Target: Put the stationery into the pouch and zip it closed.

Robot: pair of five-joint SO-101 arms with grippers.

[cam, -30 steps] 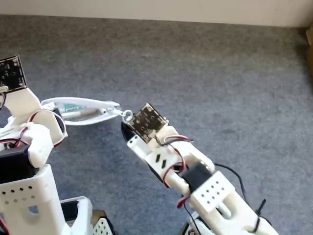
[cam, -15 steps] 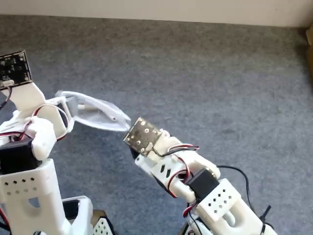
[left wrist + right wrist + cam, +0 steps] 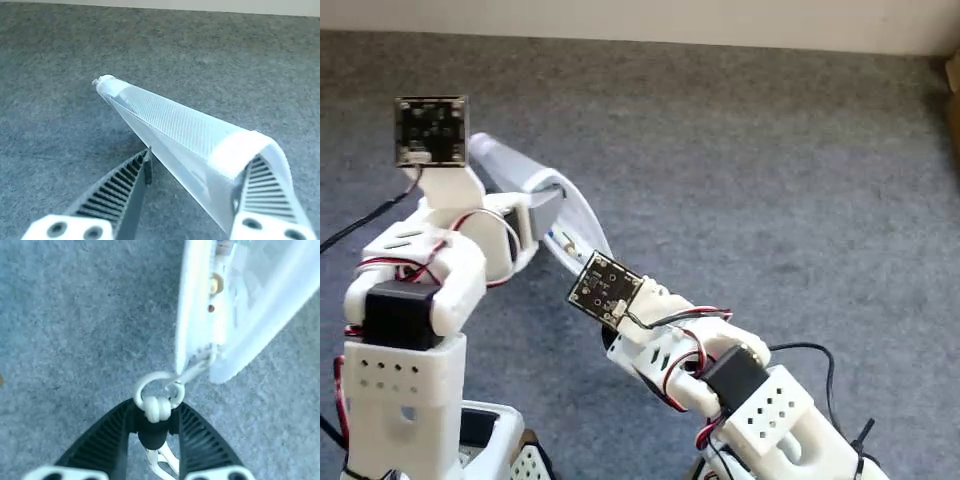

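Left gripper (image 3: 200,157): fingers spread wide, one hooked inside the pouch's mouth. One fingertip is capped by the pouch's end and the other fingertip touches its long edge. The pouch is clear white mesh, held off the carpet (image 3: 770,150) and tilted. In the high view it runs from 10 o'clock down toward centre, from the left arm to the right arm's wrist.

Right gripper (image 3: 156,412): fingers pinched tight on the zip pull (image 3: 158,409), a white beaded cord with a ring. The ring sits just past the fingertips and links to the zip at the pouch's corner. The zip edge there looks parted, though how far is unclear. Small items show through the pouch wall, including a gold dot and something green, too blurred to name.

In the high view the left arm stands at 8 o'clock with its camera board raised. The right arm comes in from 5 o'clock, its board over the gripper.

Surface: grey short-pile carpet across the view. A pale wall (image 3: 670,20) strip runs along 12 o'clock. A brown edge sits at 2 o'clock, unclear what.
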